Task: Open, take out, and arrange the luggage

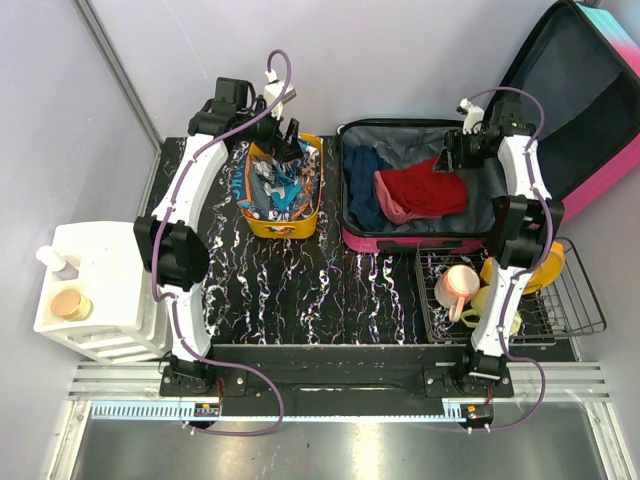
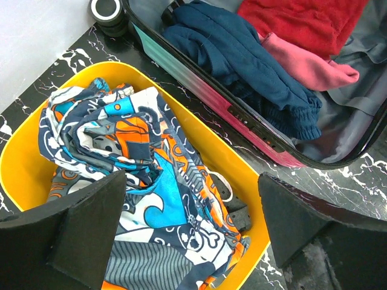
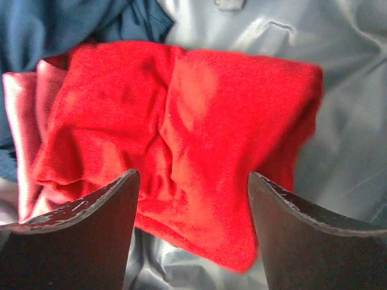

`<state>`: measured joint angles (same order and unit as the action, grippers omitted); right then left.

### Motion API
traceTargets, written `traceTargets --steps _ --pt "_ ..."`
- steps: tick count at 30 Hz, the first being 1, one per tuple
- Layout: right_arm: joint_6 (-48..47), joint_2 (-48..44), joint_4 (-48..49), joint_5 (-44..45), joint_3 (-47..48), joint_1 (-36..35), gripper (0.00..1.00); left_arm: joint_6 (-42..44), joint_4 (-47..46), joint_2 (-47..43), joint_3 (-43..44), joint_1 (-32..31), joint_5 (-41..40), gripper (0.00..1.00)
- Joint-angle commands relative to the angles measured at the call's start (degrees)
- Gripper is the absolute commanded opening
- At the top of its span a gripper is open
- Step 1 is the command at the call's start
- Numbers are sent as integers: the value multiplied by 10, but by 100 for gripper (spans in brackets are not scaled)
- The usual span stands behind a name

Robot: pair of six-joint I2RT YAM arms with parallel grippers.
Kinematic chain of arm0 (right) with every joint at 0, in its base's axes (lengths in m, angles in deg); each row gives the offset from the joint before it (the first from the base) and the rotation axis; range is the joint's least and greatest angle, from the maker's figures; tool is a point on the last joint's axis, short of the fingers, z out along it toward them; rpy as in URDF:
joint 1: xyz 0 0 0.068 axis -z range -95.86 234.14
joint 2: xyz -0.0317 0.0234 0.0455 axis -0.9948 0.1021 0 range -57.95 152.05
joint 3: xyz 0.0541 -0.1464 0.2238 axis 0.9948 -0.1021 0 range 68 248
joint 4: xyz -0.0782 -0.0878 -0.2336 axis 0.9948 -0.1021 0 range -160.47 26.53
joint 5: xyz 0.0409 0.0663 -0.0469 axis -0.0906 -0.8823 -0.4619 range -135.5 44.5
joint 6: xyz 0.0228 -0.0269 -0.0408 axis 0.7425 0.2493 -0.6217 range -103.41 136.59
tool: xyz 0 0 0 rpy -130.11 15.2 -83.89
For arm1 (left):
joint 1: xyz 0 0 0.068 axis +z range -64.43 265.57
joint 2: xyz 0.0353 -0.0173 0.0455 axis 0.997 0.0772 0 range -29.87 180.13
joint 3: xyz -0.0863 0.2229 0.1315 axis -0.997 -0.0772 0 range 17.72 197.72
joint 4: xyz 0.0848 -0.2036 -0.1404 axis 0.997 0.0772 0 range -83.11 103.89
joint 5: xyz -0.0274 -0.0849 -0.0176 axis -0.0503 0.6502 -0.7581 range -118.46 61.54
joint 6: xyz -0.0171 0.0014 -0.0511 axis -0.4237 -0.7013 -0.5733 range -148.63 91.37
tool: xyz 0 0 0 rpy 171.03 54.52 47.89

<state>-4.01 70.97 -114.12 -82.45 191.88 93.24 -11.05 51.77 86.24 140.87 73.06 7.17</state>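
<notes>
The luggage [image 1: 400, 243] lies open on the table, its lid [image 1: 575, 95] raised at the back right. Inside are a red cloth [image 1: 425, 190], a pink cloth [image 1: 392, 208] and a navy garment [image 1: 365, 185]. My right gripper [image 1: 455, 150] is open above the red cloth [image 3: 181, 139], apart from it. My left gripper [image 1: 287, 140] is open over the yellow bin [image 1: 283, 225], which holds a patterned blue-and-orange garment [image 2: 139, 175]. The luggage edge [image 2: 242, 115] and the navy garment [image 2: 242, 60] show in the left wrist view.
A wire rack [image 1: 575, 310] at the front right holds a pink cup [image 1: 460, 285] and yellow dishes [image 1: 545, 265]. A white stand [image 1: 100, 290] with bottles sits at the left. A black luggage wheel [image 2: 109, 9] is beside the bin.
</notes>
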Motion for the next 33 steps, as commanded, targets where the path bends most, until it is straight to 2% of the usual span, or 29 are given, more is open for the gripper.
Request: traceTargets --steps 1,6,11,19,25,33 --pt "-49 -16 13 46 7 -2 83 -6 -30 -14 -11 0 14 95" --pt "-136 -77 42 -25 -92 -7 87 -5 -30 -19 -20 0 14 95" --pt "-224 -131 44 -111 -186 -24 86 -13 -30 -19 -23 -1 19 95" --pt "-313 -137 46 -74 -239 -79 83 -18 -30 -21 -19 0 22 95" --pt "-373 -121 7 -76 -227 -88 84 -19 -28 -22 -20 -1 22 95" --pt "-398 -117 44 -34 -256 -106 83 -26 -28 -22 -22 -1 22 95"
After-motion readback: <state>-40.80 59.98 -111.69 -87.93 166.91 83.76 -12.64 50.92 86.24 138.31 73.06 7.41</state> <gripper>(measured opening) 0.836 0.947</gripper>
